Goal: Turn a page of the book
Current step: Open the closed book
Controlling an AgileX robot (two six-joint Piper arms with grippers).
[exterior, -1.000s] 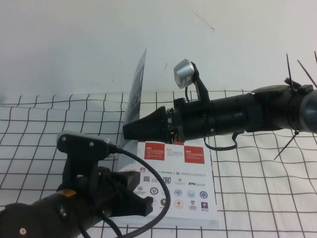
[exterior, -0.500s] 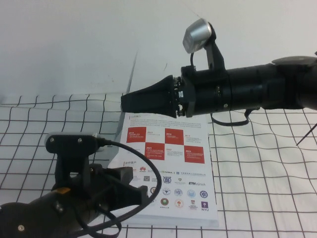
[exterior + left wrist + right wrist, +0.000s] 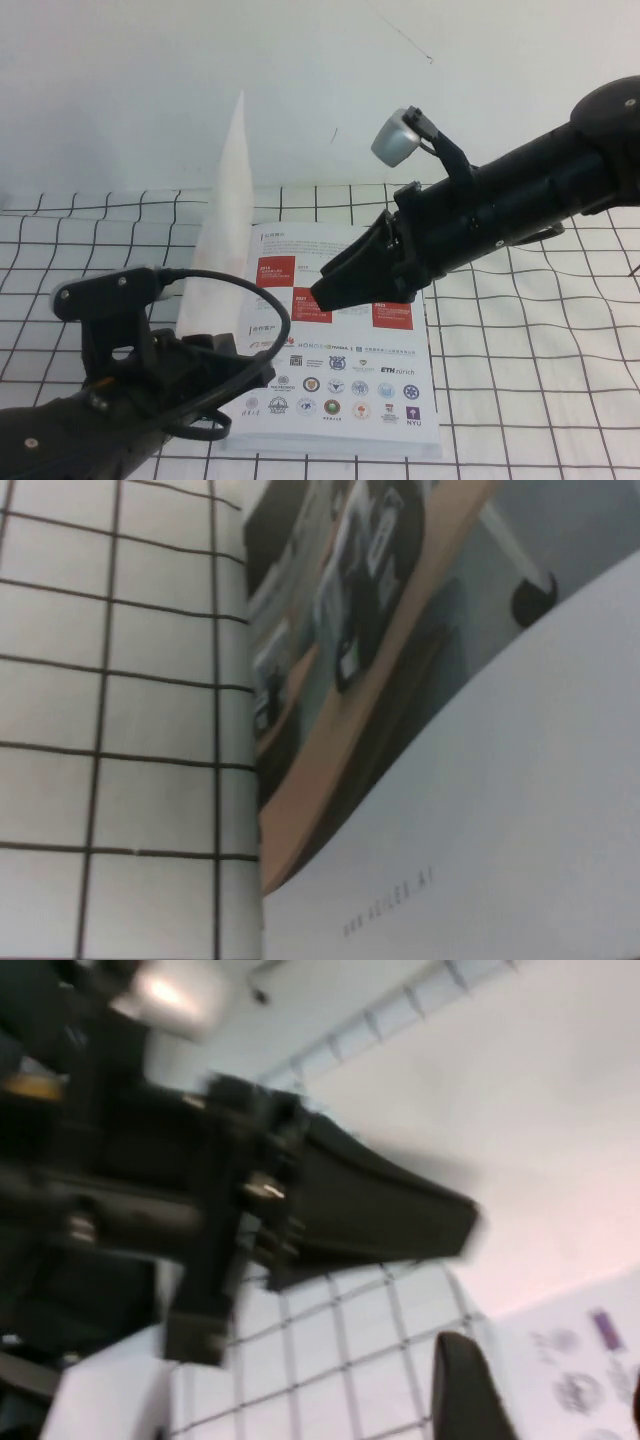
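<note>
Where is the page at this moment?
In the high view the page stands nearly upright at the left edge of the book, between the left gripper and the right gripper.

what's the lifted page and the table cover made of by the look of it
The page looks like thin glossy paper: it curves upright, pale. The table cover seems white cloth with a black grid, slightly wrinkled. The left end effector is beside the page; the right end effector hovers over the book.

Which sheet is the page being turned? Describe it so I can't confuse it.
On the gridded table lies the open book. The page rises from its left edge, between left claw and right claw: plain white, upright, unlike the flat sheet with red squares.
</note>
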